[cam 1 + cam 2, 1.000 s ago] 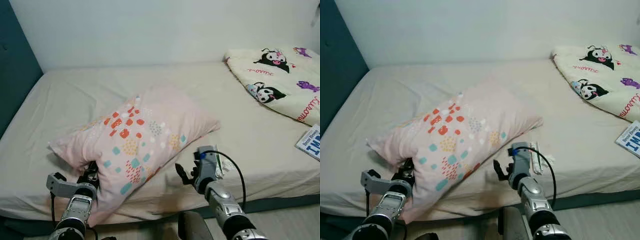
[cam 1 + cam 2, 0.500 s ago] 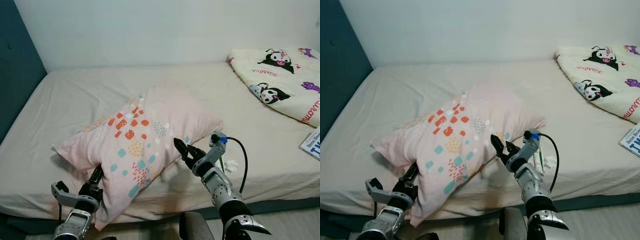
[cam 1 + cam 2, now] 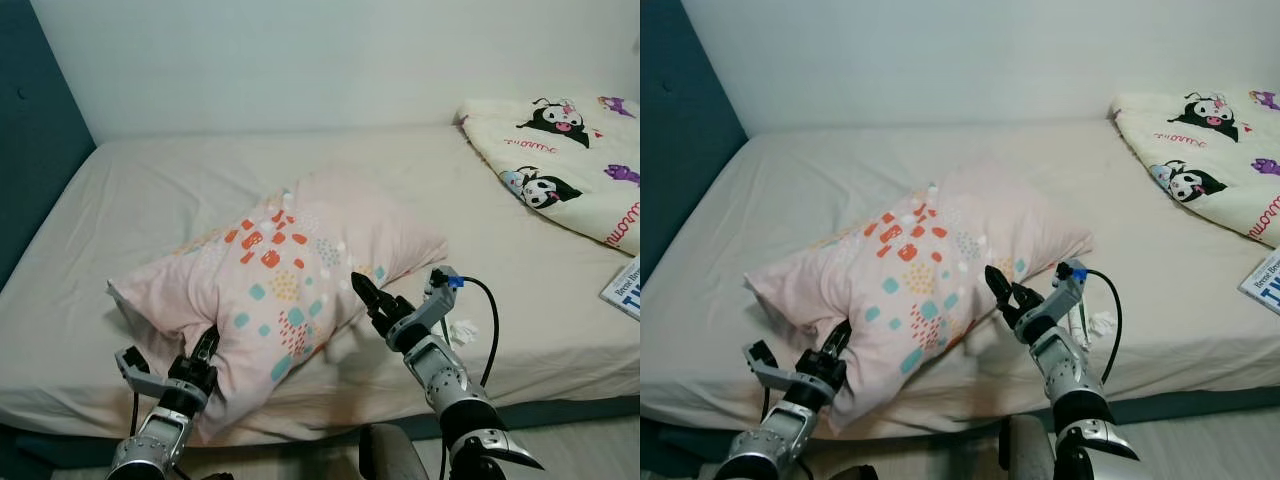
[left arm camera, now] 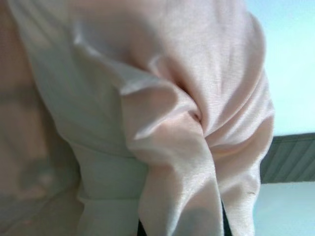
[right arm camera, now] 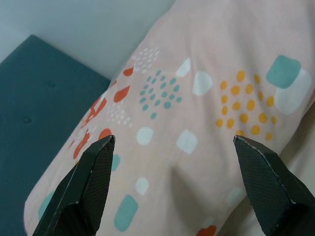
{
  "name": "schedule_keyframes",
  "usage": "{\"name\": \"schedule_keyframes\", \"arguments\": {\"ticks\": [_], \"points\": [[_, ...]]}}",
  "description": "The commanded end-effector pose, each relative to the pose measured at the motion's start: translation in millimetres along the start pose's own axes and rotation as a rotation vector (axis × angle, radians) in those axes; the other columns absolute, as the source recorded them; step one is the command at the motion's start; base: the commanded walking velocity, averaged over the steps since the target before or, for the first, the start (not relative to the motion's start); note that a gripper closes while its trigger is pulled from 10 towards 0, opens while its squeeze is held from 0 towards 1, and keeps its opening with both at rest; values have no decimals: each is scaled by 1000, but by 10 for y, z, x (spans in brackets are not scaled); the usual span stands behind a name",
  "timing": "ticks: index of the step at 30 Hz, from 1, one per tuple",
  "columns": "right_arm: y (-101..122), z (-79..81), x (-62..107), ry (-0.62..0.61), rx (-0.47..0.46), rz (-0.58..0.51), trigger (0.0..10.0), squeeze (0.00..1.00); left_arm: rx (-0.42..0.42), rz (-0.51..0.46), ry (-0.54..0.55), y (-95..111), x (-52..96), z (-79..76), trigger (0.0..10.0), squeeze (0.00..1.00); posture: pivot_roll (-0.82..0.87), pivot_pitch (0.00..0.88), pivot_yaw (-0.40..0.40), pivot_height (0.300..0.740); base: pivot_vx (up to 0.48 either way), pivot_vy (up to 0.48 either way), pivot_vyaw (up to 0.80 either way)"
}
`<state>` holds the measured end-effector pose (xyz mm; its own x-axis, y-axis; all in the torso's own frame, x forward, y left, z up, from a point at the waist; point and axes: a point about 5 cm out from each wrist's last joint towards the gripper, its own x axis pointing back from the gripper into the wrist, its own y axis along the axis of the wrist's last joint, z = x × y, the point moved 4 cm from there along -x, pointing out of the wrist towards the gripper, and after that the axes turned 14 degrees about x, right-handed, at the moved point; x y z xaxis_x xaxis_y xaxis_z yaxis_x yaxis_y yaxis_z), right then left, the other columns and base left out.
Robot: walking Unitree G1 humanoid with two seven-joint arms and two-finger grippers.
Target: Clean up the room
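Your two grippers are working a pink patterned pillow (image 3: 285, 275) lying across the near-left part of the bed (image 3: 150, 200).

Your left gripper (image 3: 207, 347) is pinching the middle of the pillow's near-left edge, its fingers clamped on a bunched fold of pink fabric (image 4: 167, 128) that is showing close up in the left wrist view. Your right gripper (image 3: 362, 296) is pointing at the pillow's near-right edge with its two black fingers (image 5: 88, 182) spread wide apart and gripping nothing. A cartoon-print quilt (image 3: 560, 160) is lying at the far right of the bed, a blue-and-white book (image 3: 625, 287) is sitting at the right edge, and a small white crumpled item (image 3: 462, 330) is lying just right of your right arm.
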<state>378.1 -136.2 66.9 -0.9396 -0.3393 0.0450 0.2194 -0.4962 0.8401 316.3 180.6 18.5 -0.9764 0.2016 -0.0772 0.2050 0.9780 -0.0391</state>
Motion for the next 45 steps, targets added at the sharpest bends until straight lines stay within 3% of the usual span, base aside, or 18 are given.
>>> {"name": "schedule_keyframes", "arguments": {"ticks": [1,4,5,7,8,9,11,13,16,19,24,28,34,38,40,45], "points": [[-28,15,-12,1,-30,8,10000,0,11,33,-52,-80,-54,-82,0,0,-118,34,28,546,0,0,0],[-53,-184,71,-93,-105,7,10000,0,7,119,-249,-41,-6,-501,0,0,-110,37,28,546,0,0,0],[-53,-184,71,-93,-105,7,10000,0,7,119,-249,-41,-6,-501,0,0,-110,37,28,546,0,0,0],[-77,-310,133,-153,-146,16,10000,0,22,209,-367,-54,189,-757,0,0,-98,38,27,546,0,0,0],[-77,-310,133,-153,-146,16,10000,0,22,209,-367,-54,189,-757,0,0,-98,38,27,546,0,0,0],[-100,-355,160,-173,-159,30,10000,0,38,264,-410,-97,327,-856,0,0,-94,39,26,546,0,0,0],[-100,-355,160,-173,-159,30,10000,0,38,264,-410,-97,327,-856,0,0,-94,39,26,546,0,0,0],[-138,-389,188,-188,-167,54,10000,0,63,340,-452,-195,509,-957,0,0,-89,39,24,546,0,0,0],[-154,-355,181,-162,-189,54,10000,0,83,387,-447,-327,626,-942,0,0,-82,38,21,546,0,0,0],[-92,-238,136,-70,-245,9,10000,0,110,389,-411,-427,663,-829,0,0,-80,35,17,546,0,0,0],[-18,-152,108,18,-314,-29,10000,0,149,399,-379,-538,704,-775,0,0,-79,33,15,546,0,0,0],[-31,-154,111,22,-332,-18,10000,0,162,398,-368,-560,718,-766,0,0,-82,34,18,546,0,0,0],[-101,-3,59,97,-427,23,10000,0,182,414,-355,-603,747,-754,0,0,-75,36,17,546,0,0,0],[-151,-13,46,59,-448,48,10000,0,180,415,-357,-598,755,-769,0,0,-72,37,15,546,0,0,0],[-313,-54,44,-53,-467,131,10000,0,174,412,-363,-582,764,-790,0,0,-70,38,15,546,0,0,0],[-354,-31,37,-64,-492,141,10000,0,172,414,-367,-581,775,-797,0,0,-69,41,14,546,0,0,0]]}}
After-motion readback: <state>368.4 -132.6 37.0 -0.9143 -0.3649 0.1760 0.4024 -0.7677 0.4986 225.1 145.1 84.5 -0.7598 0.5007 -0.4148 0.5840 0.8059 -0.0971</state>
